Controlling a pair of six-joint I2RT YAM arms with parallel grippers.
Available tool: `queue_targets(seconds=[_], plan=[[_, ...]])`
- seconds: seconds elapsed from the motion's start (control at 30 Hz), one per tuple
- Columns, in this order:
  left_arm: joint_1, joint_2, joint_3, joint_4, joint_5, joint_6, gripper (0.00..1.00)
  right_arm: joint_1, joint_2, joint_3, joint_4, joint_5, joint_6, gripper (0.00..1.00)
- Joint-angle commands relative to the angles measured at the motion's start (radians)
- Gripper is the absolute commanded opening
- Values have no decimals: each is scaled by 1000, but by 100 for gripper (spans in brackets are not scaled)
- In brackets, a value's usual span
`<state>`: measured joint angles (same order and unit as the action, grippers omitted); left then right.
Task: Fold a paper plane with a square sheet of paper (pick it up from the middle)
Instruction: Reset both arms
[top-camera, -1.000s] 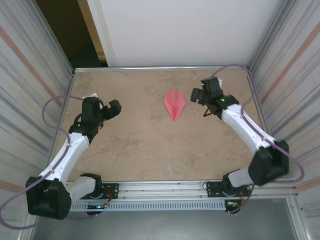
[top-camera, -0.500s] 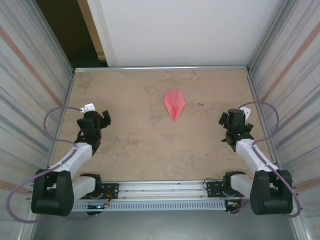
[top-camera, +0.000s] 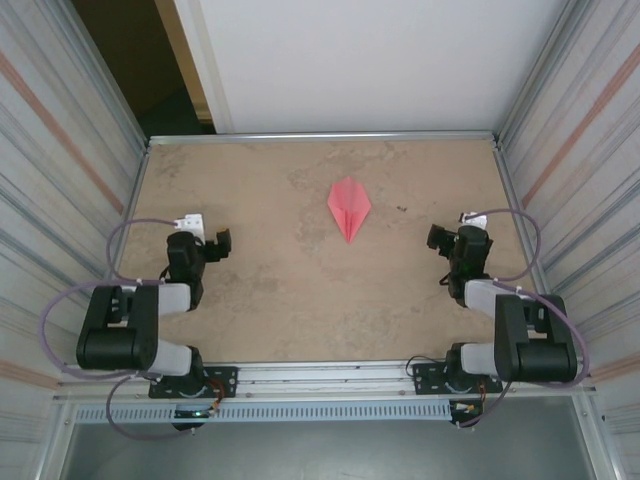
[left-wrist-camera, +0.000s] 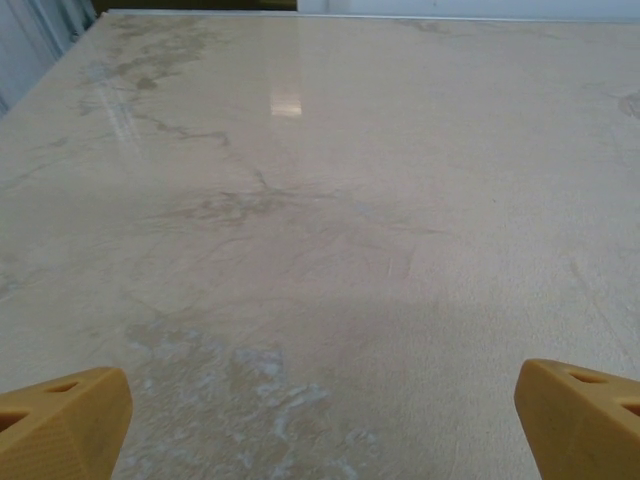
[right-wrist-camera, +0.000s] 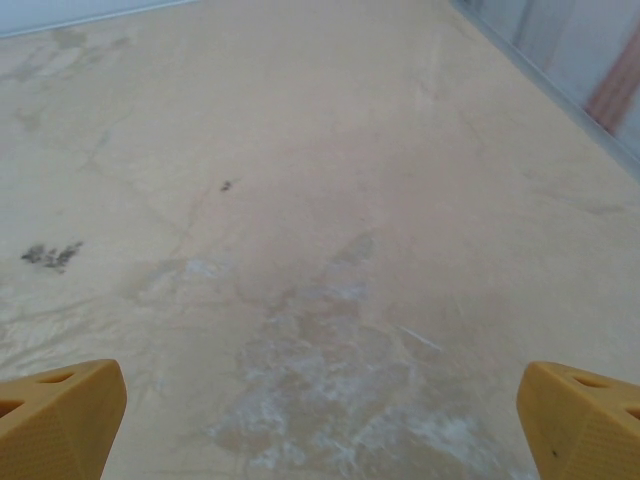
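The pink-red square sheet of paper lies folded as a slim kite-shaped paper plane (top-camera: 349, 208) on the far middle of the table, its sharp tip toward the near edge. My left gripper (top-camera: 206, 243) rests low at the left side, well apart from the plane, and is open. My right gripper (top-camera: 449, 240) rests low at the right side, also apart from the plane, and is open. In the left wrist view the gripper (left-wrist-camera: 325, 420) has wide-set yellow fingertips (left-wrist-camera: 65, 420) over bare table. The right wrist view shows that gripper (right-wrist-camera: 322, 420) the same way, nothing between its fingertips (right-wrist-camera: 60, 415).
The beige marbled table (top-camera: 270, 290) is fenced by ribbed metal walls left and right and a white panel at the back. A metal rail (top-camera: 320, 378) with both arm bases runs along the near edge. Both arms are folded back close to their bases.
Both arms have pulled back from beside the plane and folded down toward their bases. Both grippers stayed open. The paper plane has not moved.
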<state>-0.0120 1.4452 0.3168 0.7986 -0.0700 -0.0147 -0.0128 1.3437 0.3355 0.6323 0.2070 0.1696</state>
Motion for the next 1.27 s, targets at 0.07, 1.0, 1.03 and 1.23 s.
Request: queue_targets(seconds=[0.07, 1.0, 1.03, 1.23], plan=[[9, 54, 58, 45, 28, 29, 99, -8, 108, 16, 193, -86, -59, 99], [-30, 70, 86, 11, -32, 59, 99, -6, 199, 60, 190, -73, -57, 99], [-24, 70, 93, 0, 5, 68, 99, -6, 199, 61, 190, -73, -56, 99], [-8, 69, 96, -10, 70, 76, 99, -7, 195, 57, 194, -74, -56, 99]])
